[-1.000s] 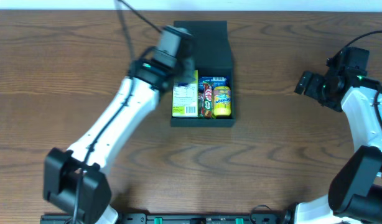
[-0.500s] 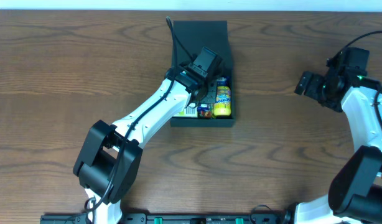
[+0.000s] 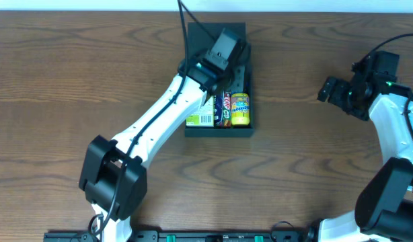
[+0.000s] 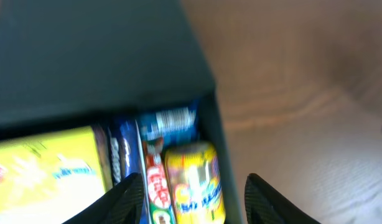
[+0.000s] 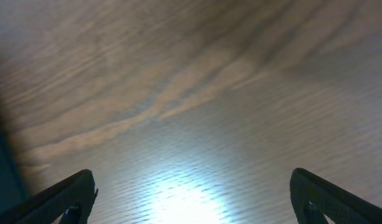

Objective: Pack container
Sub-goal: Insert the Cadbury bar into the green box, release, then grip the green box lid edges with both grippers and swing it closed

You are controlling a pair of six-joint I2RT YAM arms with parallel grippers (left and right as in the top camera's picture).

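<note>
Dark brown wood-grain table (image 3: 58,81), pale strip (image 3: 294,5) past far edge; bright glare patch (image 5: 172,202) directly under right gripper (image 5: 194,194).

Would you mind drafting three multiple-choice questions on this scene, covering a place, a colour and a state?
1. Relative to the container, the right gripper is: A) inside it; B) off to its right, over bare table; C) behind it.
2. The snack against the container's right wall is: A) purple; B) white; C) yellow.
3. The container's lid is: A) open; B) shut; C) missing.
Answers: 1 B, the overhead view shows it apart; 2 C, plainly yellow; 3 A, the snacks inside show.
</note>
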